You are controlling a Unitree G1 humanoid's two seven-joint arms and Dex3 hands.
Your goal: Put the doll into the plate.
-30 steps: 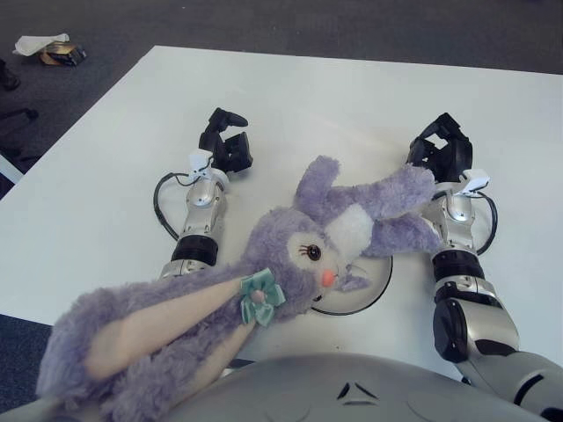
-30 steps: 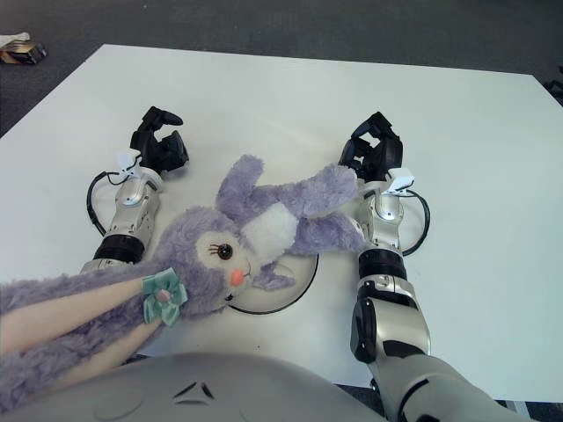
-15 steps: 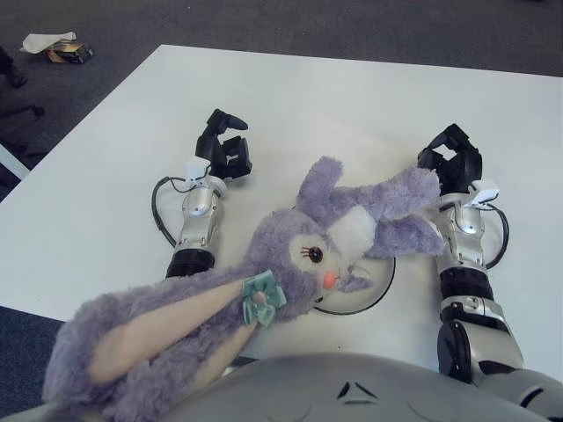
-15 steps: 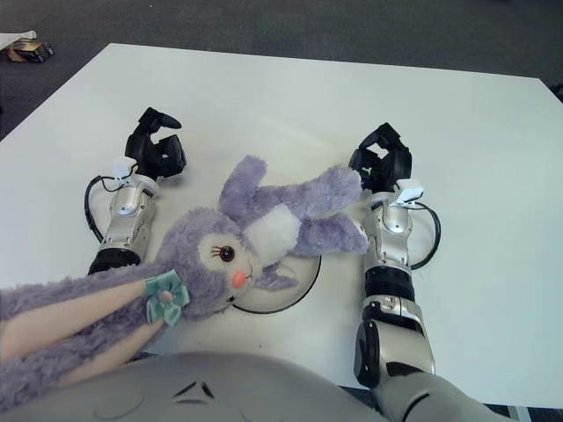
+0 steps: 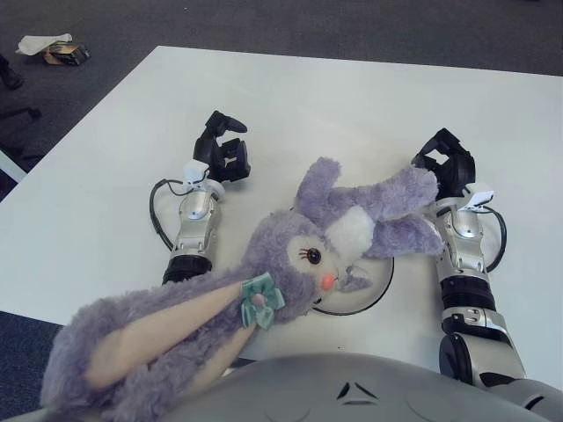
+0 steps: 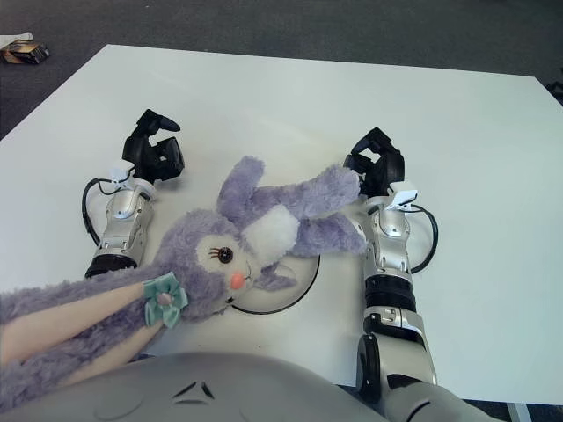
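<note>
My right hand (image 5: 444,167) has eased back from the doll (image 5: 290,264), fingers loosely curled on nothing; it sprawls over the plate (image 5: 374,294). Left hand (image 5: 222,149) idles, empty. Placement looks finished.

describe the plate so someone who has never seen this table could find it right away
On the white table, look near the front edge between the robot's two forearms. The plate is a flat white disc with a dark rim, mostly hidden under the purple plush bunny; only its rim's right arc shows.

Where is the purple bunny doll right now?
The purple bunny doll lies across the white plate at the table's near edge, between the left robot hand and right robot hand.
</note>
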